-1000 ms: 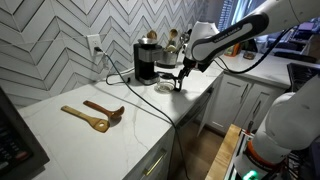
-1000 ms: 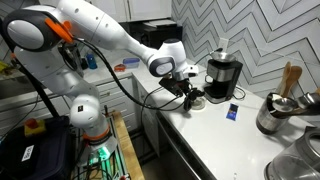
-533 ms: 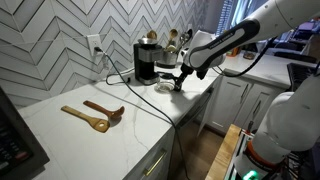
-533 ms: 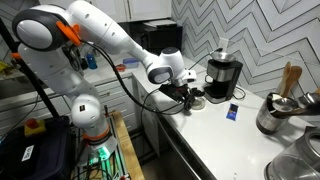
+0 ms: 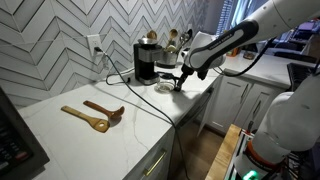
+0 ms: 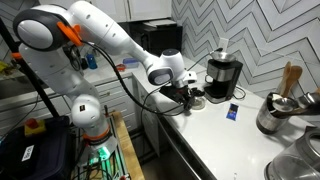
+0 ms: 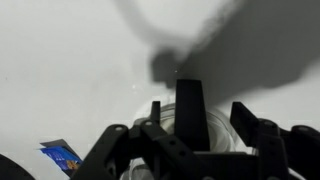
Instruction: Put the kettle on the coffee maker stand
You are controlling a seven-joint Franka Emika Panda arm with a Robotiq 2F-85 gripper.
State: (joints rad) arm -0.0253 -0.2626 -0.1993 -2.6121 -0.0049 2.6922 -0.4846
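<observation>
Gripper (image 5: 178, 85) is down low at the front edge of the counter (image 5: 60, 140), right at the kettle (image 5: 166, 88). The kettle sits on the worktop off the coffee maker stand (image 5: 148, 78), which is at the back edge by the wall w/ its cord trailing fwd. In both exterior views the kettle (image 6: 197, 101) is plain to see beside the gripper (image 6: 188, 97), but I get no read on the grip. Wrist view helps: gripper (image 7: 198, 128) has its jaws partway apart w/ the kettle (image 7: 206, 116) between them, black handle upright in the middle. Can't tell if the pads actually press on it. A blue packet (image 7: 62, 156) shows there and in an exterior view (image 6: 232, 113), near the stand (image 6: 220, 95). Only an exterior view shows the wooden spoons (image 5: 86, 119) mid-counter, but both exterior views show the pots (image 6: 273, 115) toward the far end.
</observation>
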